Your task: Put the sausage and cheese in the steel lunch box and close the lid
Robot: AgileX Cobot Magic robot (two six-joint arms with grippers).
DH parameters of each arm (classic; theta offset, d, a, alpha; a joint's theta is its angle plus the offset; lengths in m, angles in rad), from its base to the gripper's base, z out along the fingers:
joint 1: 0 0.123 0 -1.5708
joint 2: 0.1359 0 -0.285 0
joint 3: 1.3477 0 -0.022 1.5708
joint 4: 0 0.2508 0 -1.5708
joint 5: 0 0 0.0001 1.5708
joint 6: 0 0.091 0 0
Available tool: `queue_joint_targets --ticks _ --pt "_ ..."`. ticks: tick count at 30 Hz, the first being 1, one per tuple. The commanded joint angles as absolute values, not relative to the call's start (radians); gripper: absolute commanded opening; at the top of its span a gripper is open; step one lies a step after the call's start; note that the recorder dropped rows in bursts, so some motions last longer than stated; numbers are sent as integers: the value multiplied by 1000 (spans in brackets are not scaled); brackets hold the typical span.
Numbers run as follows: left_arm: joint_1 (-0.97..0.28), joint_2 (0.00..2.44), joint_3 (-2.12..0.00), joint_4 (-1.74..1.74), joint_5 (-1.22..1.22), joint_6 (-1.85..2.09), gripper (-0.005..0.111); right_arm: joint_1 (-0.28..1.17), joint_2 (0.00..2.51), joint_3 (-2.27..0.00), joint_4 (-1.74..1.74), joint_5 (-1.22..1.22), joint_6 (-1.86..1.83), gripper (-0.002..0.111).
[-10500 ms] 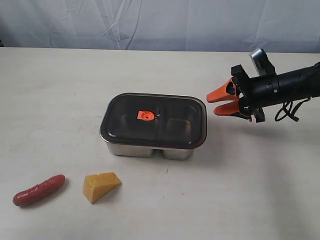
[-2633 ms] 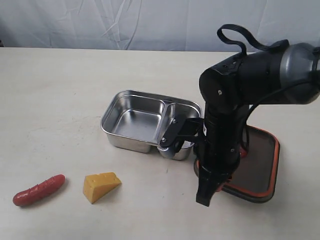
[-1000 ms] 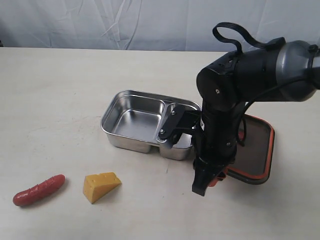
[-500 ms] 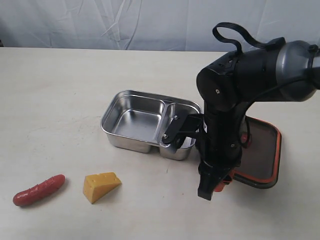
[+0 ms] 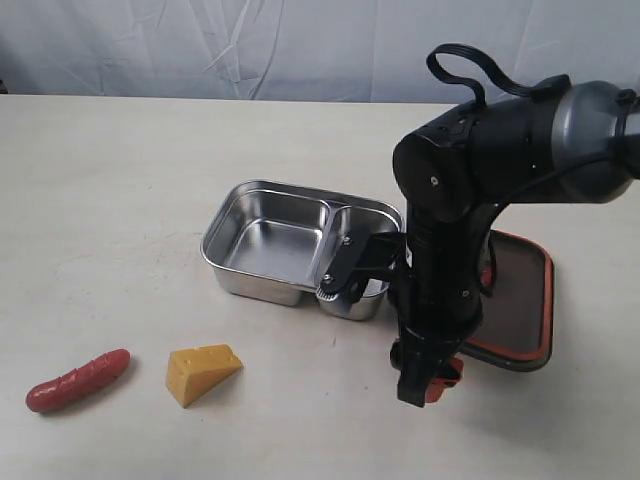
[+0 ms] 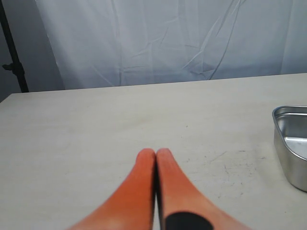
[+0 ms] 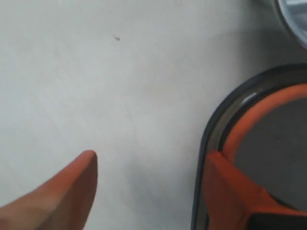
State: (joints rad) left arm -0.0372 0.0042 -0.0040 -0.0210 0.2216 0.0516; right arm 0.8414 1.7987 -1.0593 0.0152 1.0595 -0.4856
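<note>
Right claw (image 7: pixel 151 158) has just let go. A moment ago its jaws were pinched on the rim of the lid (image 5: pixel 520 300); now they stand well apart, one over the lid's edge and the other out over bare surface (image 5: pixel 120 180), holding nothing. The lid has settled flat with its orange seal facing up, on the right side of the surface beside the steel lunch box (image 5: pixel 255 283). The arm (image 5: pixel 470 170) hides the gap, so I can't tell whether they touch.

So I'd say the opening step is done: the box is open and empty, and the food comes next.

Left claw (image 6: pixel 156 153) is pressed fully together and empty, hovering out past the box's left end.

- The sausage (image 5: pixel 78 381) lies toward the near left corner. Its long axis runs diagonally, and the farther end points roughly at the box.
- The cheese (image 5: pixel 203 372) is just beside it, between sausage and box, with its thin tip pointing right.
- The box runs lengthwise left to right, with the big compartment on the left.
- The lid looks turned crosswise to the box, though the arm covers a good part of it.
</note>
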Motion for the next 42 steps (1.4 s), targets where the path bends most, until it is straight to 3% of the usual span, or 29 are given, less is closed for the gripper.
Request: queue_joint_targets --ticks 1,16,20,23,30,42 --pt "-43 0 0 -20 208 48 0 840 1797 -1066 0 1079 -453 65" --pt "-43 0 0 -20 208 48 0 840 1797 -1066 88 1017 -635 65" --pt "-43 0 0 -20 208 48 0 840 1818 -1066 88 1049 -635 65" --pt "-43 0 0 -20 208 48 0 849 1812 -1127 95 1221 -550 65" --pt "-43 0 0 -20 208 48 0 849 1816 -1129 165 1092 -615 65" --pt "-43 0 0 -20 208 48 0 849 1865 -1129 72 1197 -585 65"
